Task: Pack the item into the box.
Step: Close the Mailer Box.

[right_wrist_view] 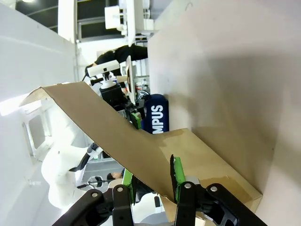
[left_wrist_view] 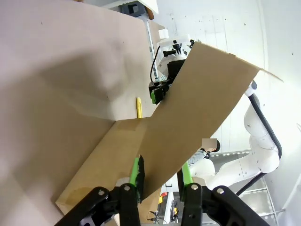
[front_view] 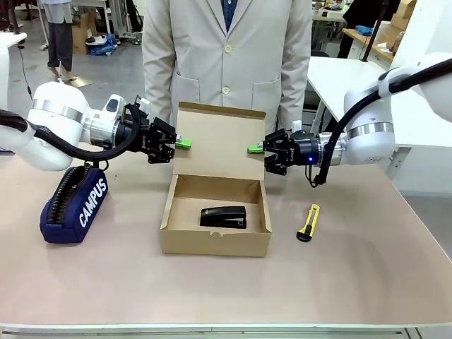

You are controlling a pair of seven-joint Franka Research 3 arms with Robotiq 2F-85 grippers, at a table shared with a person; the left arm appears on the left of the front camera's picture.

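The item (front_view: 223, 217) lies inside the box (front_view: 212, 244), near its front wall. The lid (front_view: 219, 138) stands upright at the box's back. The left gripper (front_view: 182, 144) stands open around the lid's left edge and the right gripper (front_view: 253, 149) around its right edge. A pouch (front_view: 74, 201) lies left of the box, a knife (front_view: 308, 223) right.

The glossy black stapler (front_view: 223, 217) lay flat on the floor of the box (front_view: 215, 244), near its front wall. The plain brown cardboard box sat open on the bench (front_view: 353, 282), its hinged lid (front_view: 219, 141) standing upright at the back.
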